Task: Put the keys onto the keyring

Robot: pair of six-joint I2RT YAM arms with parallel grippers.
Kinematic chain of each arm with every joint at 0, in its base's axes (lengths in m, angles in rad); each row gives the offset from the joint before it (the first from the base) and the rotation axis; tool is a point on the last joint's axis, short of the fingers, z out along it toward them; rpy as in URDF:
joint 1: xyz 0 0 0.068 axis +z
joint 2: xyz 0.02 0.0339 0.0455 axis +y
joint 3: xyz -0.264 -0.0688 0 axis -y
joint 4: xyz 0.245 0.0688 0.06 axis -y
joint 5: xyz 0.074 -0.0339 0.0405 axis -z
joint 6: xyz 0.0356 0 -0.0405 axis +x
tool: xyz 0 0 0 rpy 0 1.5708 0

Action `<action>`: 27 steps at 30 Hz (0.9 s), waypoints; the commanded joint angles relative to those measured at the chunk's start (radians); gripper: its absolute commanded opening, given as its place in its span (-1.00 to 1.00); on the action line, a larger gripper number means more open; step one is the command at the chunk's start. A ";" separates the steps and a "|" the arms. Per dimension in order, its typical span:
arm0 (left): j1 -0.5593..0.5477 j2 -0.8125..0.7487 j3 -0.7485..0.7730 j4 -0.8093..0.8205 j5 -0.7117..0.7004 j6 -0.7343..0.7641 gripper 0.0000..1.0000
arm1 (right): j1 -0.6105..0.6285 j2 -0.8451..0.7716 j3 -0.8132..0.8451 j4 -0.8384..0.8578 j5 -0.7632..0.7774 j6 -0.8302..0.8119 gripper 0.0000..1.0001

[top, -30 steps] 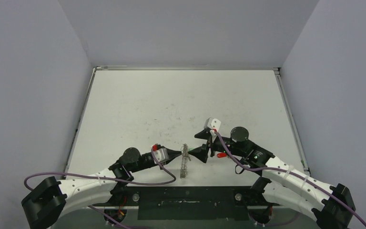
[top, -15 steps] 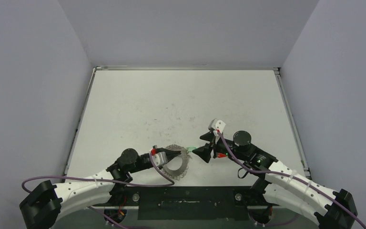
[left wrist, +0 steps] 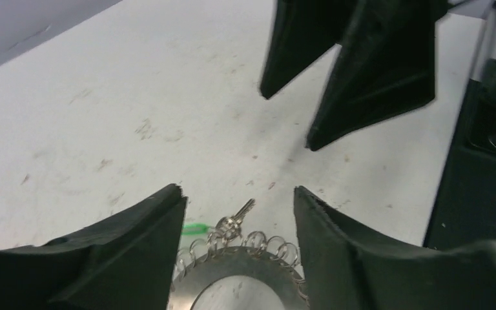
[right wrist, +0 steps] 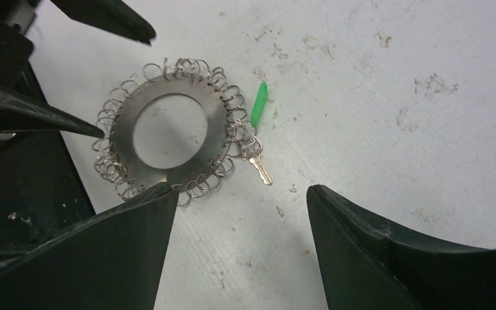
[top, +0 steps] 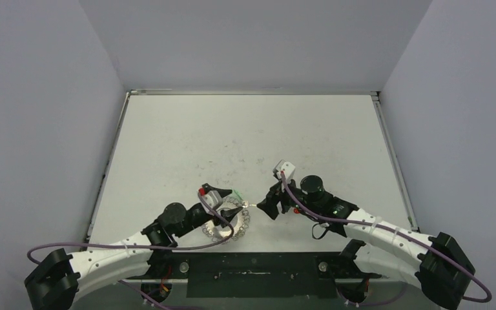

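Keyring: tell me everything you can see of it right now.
The flat silver metal keyring is a thin disc with a wide round central hole, its rim fringed all round by small wire loops. It lies flat on the scuffed white table. A small silver key with a green plastic tag lies against its fringe, seemingly hooked on one loop. The left end effector straddles it, jaws open, no contact visible.

Bright, even light (near edges perhaps blurred).
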 commanded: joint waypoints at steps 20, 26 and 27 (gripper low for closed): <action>0.411 -0.048 0.216 -0.870 -0.254 -0.778 0.46 | 0.162 0.542 0.377 -0.050 0.159 0.160 0.42; 0.566 -0.028 0.236 -0.934 -0.156 -0.812 0.48 | 0.188 0.670 0.505 -0.102 0.151 0.232 0.24; 0.585 -0.037 0.236 -0.951 -0.149 -0.820 0.48 | 0.196 0.693 0.529 -0.115 0.152 0.234 0.17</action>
